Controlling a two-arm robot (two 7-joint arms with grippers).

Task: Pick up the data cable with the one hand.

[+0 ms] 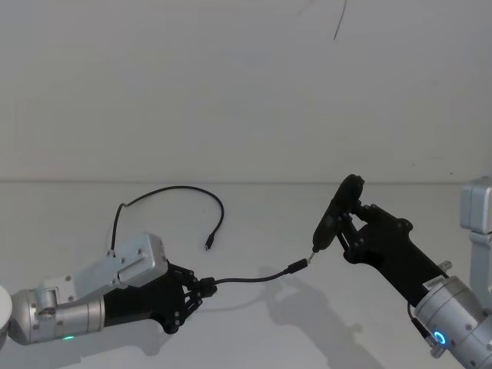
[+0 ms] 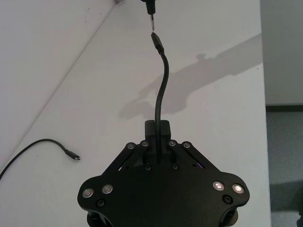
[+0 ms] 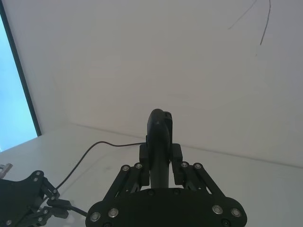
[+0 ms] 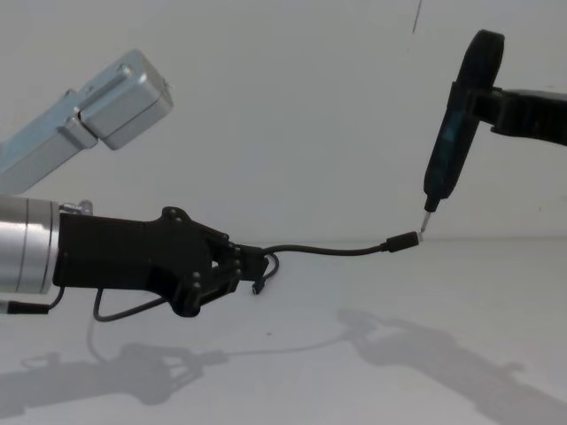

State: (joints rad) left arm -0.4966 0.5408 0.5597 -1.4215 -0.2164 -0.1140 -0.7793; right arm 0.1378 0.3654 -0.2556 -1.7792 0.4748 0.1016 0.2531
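Data cable (image 1: pixel 254 278) is being pinched by the left claw (image 1: pixel 206 288), fingers pressed together on it a short way back from one plug. The gripped stretch is being held clear of the table (image 1: pixel 254 330), as the chest view suggests, with a shadow lying below it.

Cable layout: the free end is being carried out from the left claw toward the table's right side, long axis roughly level with a slight sag and then a rise to the plug (image 4: pixel 400 242). The plug is being pointed at the right arm. The rest of the cable is being trailed back past the left arm in a loop near the table's far edge, with the other plug (image 1: pixel 208 244) lying on the table just beyond the left claw.

Right claw (image 3: pixel 160 161) is being kept closed on a pen-shaped tool (image 1: pixel 336 219), tip (image 4: pixel 426 223) downward, tilted. The tip is being held just beside the cable's raised plug; contact cannot be confirmed.

Step judged: the grasp has been completed and the lift appears done. Next move, as a guess: the grip is to be kept firm and the cable held still at the same height. Risk: the thin cord is being held only by the fingertips, so slip is possible.
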